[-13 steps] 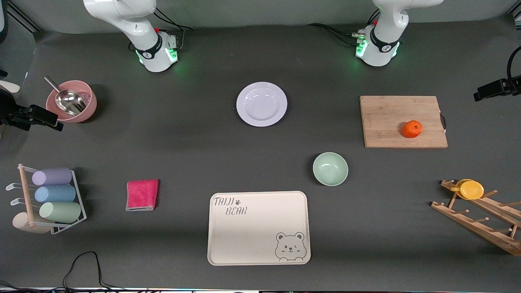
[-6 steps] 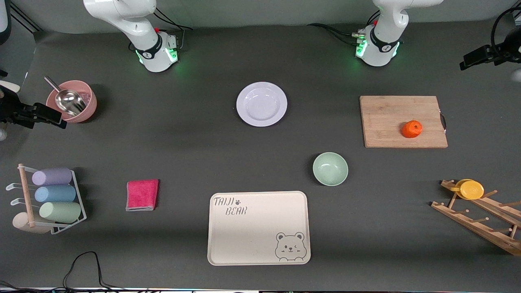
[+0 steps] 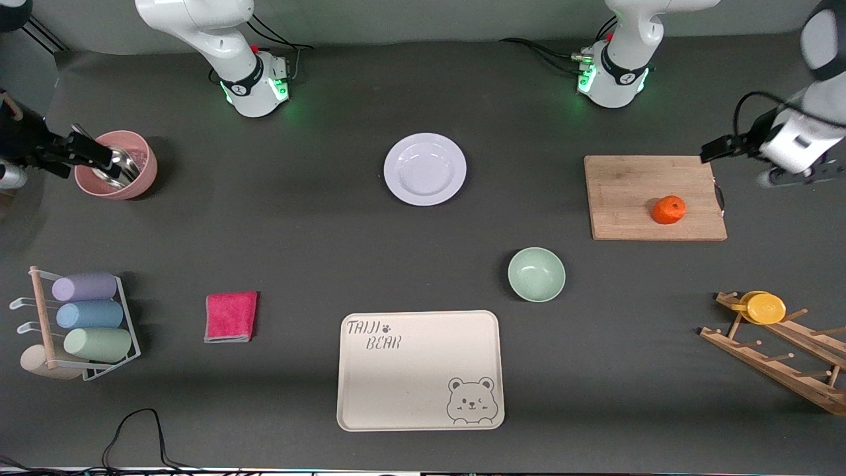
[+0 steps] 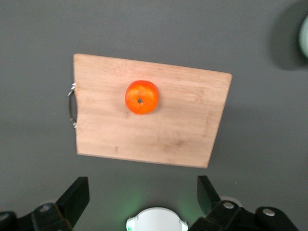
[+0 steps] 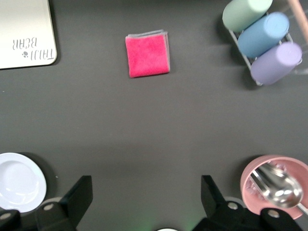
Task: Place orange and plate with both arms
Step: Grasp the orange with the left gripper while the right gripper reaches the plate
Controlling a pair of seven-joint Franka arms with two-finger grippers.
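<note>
Two arms stand high at the table's ends. Front view: the orange [image 3: 669,209] lies on the cutting board [image 3: 634,192] toward the left arm's end; the plate [image 3: 425,168] sits mid-table, well apart. Left wrist view: left gripper [image 4: 143,196] spread wide, holding nothing, above the board. Right wrist view: right gripper [image 5: 147,196] likewise wide and unladen, above bare table between plate and pink bowl [image 5: 250,179].

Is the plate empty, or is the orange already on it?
Empty. The plate is bare; the orange lies on the cutting board.
</note>
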